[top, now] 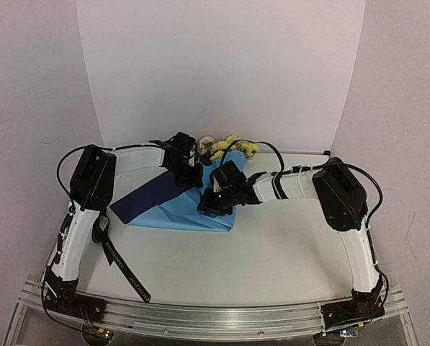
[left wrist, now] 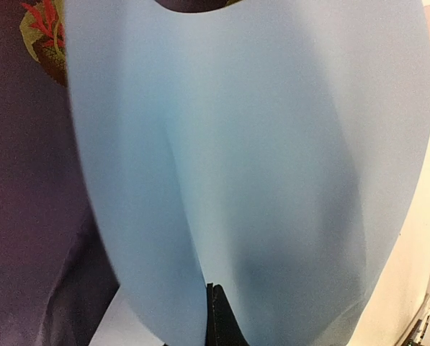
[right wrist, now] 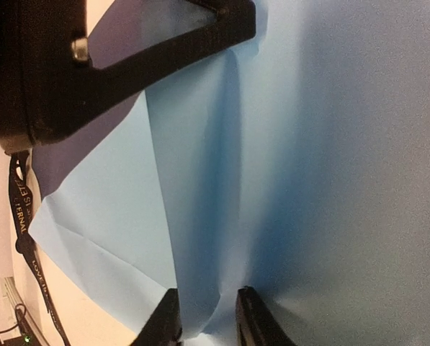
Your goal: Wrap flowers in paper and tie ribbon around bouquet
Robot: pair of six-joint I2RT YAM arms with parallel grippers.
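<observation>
Trailing across the table (top: 287,252) at near left, the limp black ribbon (top: 124,268) runs near to far beside the left arm, well apart from the paper (top: 171,210). At mid-table the right gripper (right wrist: 209,321) has its jaws slightly parted about a soft fold of the thin, light blue sheet, whose other face is navy. Just beyond, the left gripper (left wrist: 215,313) pinches the sheet, and the yellow and pink flowers (top: 229,148) poke out at its far end

A pale worktop (top: 272,252) is lying under the left claw (top: 188,176) and right claw (top: 210,206); a white backdrop (top: 222,65) is standing beyond them.
</observation>
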